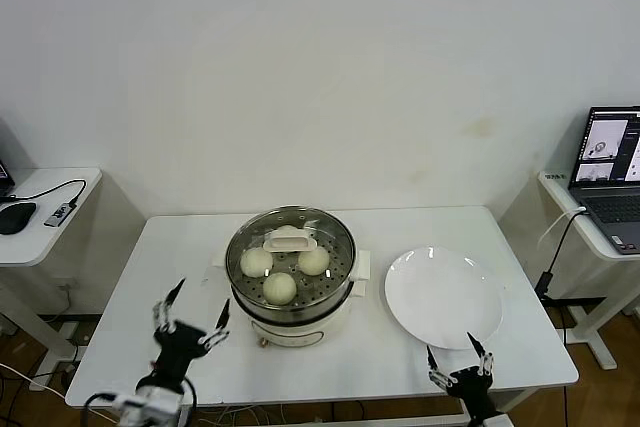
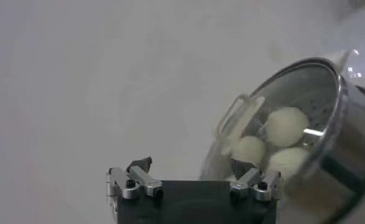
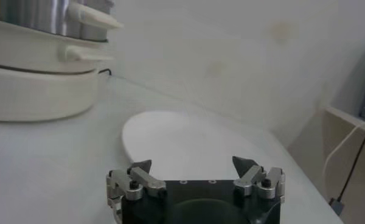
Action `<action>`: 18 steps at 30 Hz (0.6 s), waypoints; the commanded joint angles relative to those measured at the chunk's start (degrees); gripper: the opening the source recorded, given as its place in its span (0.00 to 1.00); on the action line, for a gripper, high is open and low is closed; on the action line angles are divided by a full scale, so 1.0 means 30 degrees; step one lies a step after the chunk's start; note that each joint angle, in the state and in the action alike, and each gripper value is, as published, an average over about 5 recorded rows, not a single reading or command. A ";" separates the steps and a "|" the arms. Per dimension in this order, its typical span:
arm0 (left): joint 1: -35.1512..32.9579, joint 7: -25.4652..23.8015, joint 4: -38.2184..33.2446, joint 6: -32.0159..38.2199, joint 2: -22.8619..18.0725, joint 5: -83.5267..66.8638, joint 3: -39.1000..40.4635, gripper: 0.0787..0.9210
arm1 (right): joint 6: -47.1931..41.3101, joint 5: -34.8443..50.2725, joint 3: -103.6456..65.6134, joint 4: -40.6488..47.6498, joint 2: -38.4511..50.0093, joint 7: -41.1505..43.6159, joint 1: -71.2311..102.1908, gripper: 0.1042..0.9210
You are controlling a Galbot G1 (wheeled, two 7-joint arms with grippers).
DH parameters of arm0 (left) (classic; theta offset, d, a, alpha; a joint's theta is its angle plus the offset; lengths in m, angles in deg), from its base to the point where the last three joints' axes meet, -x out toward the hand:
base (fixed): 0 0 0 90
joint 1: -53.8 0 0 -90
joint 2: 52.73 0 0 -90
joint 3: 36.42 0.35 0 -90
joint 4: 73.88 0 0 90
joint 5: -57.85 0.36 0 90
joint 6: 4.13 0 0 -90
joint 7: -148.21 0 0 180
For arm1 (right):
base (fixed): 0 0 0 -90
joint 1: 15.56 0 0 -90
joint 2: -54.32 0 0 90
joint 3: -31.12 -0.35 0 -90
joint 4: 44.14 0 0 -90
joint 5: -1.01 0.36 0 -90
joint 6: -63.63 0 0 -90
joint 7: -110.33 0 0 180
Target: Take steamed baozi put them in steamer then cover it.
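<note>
A plain white wall (image 1: 320, 67) is seen behind a white rectangular table (image 1: 130, 297). White side desks stand on either side: an open laptop (image 1: 610, 182) on the right one (image 1: 570, 202), a black mouse (image 1: 15, 217) on the left one (image 1: 60, 182).

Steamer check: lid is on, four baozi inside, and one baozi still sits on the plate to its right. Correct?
Not quite. The plate is bare in the head view; no baozi lies on it. The rest holds: the lid sits on the steamer, with four baozi visible through the glass.
</note>
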 commanded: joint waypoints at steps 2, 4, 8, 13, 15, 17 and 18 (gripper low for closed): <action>-0.5221 0.0983 0.2250 0.5693 -0.2895 -1.0998 -0.2788 0.88 | -0.0282 0.3602 0.1176 -0.1009 0.2062 -0.0097 0.0927 0.88; -0.5119 0.0453 0.2875 0.6063 -0.3065 -1.1024 -0.2643 0.88 | -0.0444 0.3690 0.1231 -0.1168 0.2242 0.0026 0.1183 0.88; -0.5002 -0.0549 0.3517 0.6142 -0.3007 -1.1237 -0.2773 0.88 | -0.0992 0.4181 0.1304 -0.1470 0.2423 -0.0019 0.1463 0.88; -0.4830 -0.0898 0.3889 0.6058 -0.2766 -1.1046 -0.2830 0.88 | -0.1577 0.4692 0.1271 -0.1721 0.2463 -0.0413 0.1645 0.88; -0.4687 -0.0943 0.3981 0.5986 -0.2692 -1.0994 -0.2850 0.88 | -0.1680 0.4780 0.1286 -0.1787 0.2455 -0.0468 0.1746 0.88; -0.4530 -0.0987 0.4062 0.5887 -0.2625 -1.0945 -0.2861 0.88 | -0.1714 0.4824 0.1342 -0.1829 0.2422 -0.0487 0.1825 0.88; -0.4460 -0.1029 0.4111 0.5848 -0.2595 -1.0909 -0.2859 0.88 | -0.1722 0.4807 0.1374 -0.1825 0.2393 -0.0524 0.1849 0.88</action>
